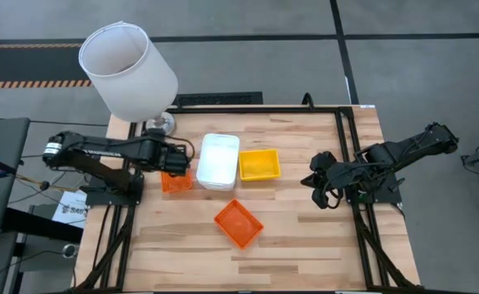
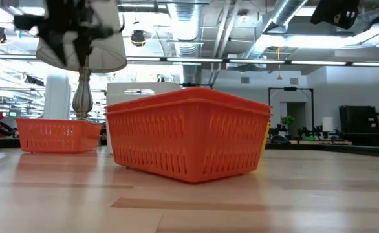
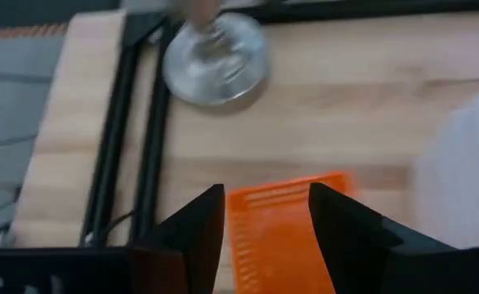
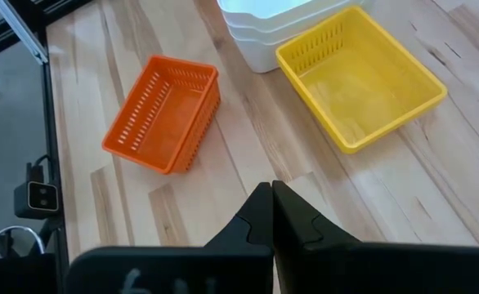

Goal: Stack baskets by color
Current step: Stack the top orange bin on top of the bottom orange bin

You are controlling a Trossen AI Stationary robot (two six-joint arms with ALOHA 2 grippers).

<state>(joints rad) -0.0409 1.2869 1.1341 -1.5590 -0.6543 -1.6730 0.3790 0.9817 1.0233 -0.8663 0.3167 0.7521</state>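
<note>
A stack of white baskets [image 1: 217,161] stands mid-table, with a yellow basket [image 1: 259,164] touching its right side. One orange basket [image 1: 239,223] sits alone nearer the front edge, its bottom on the wood. Another orange basket [image 1: 176,181] rests left of the white stack. My left gripper [image 3: 264,196] hangs open well above this basket [image 3: 282,233] and touches nothing; the low view shows it high over the table [image 2: 73,29]. My right gripper [image 4: 270,208] is shut and holds nothing, hovering by the table's right side [image 1: 321,186].
A lamp with a large white shade [image 1: 129,69] stands on a round metal foot [image 3: 215,57] at the table's far left corner, close behind my left gripper. Black frame rails [image 1: 346,147] run along the table's left, right and far sides. Bare wood lies along the near edge.
</note>
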